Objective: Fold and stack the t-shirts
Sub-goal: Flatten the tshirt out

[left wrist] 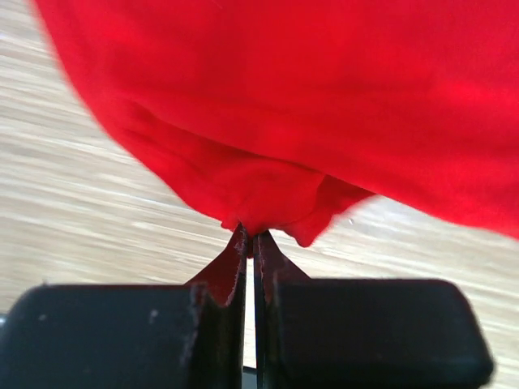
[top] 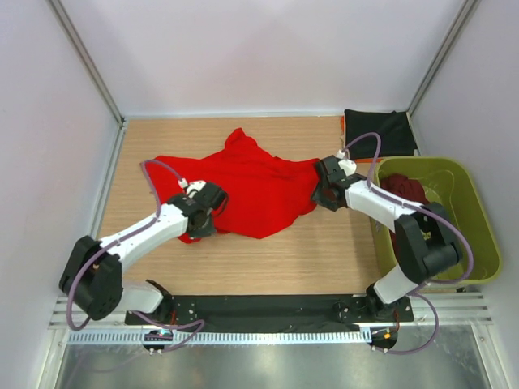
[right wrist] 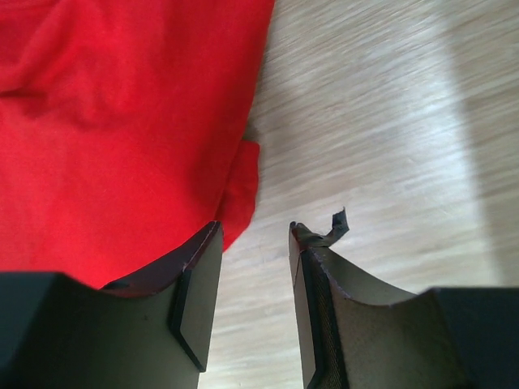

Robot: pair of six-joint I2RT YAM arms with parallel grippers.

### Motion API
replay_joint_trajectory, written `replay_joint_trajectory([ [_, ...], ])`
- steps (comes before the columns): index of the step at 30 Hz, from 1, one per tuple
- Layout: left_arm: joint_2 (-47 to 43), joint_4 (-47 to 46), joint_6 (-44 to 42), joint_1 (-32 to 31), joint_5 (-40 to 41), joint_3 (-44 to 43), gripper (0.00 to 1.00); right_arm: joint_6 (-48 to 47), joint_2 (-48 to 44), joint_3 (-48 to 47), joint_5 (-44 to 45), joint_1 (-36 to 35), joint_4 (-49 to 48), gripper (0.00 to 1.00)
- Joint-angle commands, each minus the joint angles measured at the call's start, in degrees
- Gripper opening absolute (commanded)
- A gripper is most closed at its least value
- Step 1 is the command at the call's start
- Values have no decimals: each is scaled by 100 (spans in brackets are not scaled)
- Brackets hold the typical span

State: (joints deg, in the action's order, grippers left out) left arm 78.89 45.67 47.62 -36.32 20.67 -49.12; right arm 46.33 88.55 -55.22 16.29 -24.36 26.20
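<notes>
The bright red t-shirt (top: 251,182) lies rumpled across the middle of the wooden table. My left gripper (top: 212,209) sits at its near-left edge. In the left wrist view that gripper (left wrist: 250,237) is shut, with a bunched fold of the red t-shirt (left wrist: 268,186) pinched at its tips. At the shirt's right edge my right gripper (top: 320,194) stands open. The right wrist view shows this gripper (right wrist: 255,231) with one finger over the red t-shirt (right wrist: 122,138) and bare wood in the gap. A black t-shirt (top: 379,132) lies at the back right. A dark maroon t-shirt (top: 405,190) rests in the basket.
The olive-green plastic basket (top: 478,235) stands at the right of the table, beside the right arm. White walls with metal frame posts enclose the table on three sides. Bare wood (top: 308,259) shows between the red shirt and the arm bases.
</notes>
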Motion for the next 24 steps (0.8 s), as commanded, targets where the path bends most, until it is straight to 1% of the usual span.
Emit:
replay_joint_trajectory([
  [1,-593,601,46,369,702,-150,0,157,311,55,-39,10,-606,45],
  [2,-760,592,20,423,702,-72,0,166,373,47,-39,10,-755,45],
  [5,-893,645,-42,564,737,-18,0,210,601,-6,136,10,-861,45],
  [11,-867,662,-42,573,711,-62,0,175,1032,-24,322,1,-1177,44],
  [14,-858,662,-59,591,728,-80,0,105,1252,-94,401,1,-1257,42],
  [16,-867,654,-59,599,720,-80,0,78,1340,-120,532,10,-1249,37],
  [19,-876,662,-59,634,755,-97,0,8,1367,-147,620,10,-1126,17],
  [20,-884,715,-68,669,772,-211,0,-1,1236,-312,690,10,-699,5],
  [21,-884,733,-94,704,833,-290,0,-1,1130,-436,804,1,-390,1],
  [22,-876,768,-147,827,860,-386,0,-53,972,-576,1023,1,-39,1],
  [23,-858,811,-199,906,869,-640,0,-88,814,-838,1155,10,643,1],
  [24,-867,829,-244,968,860,-755,0,-123,404,-937,1270,10,928,1],
])
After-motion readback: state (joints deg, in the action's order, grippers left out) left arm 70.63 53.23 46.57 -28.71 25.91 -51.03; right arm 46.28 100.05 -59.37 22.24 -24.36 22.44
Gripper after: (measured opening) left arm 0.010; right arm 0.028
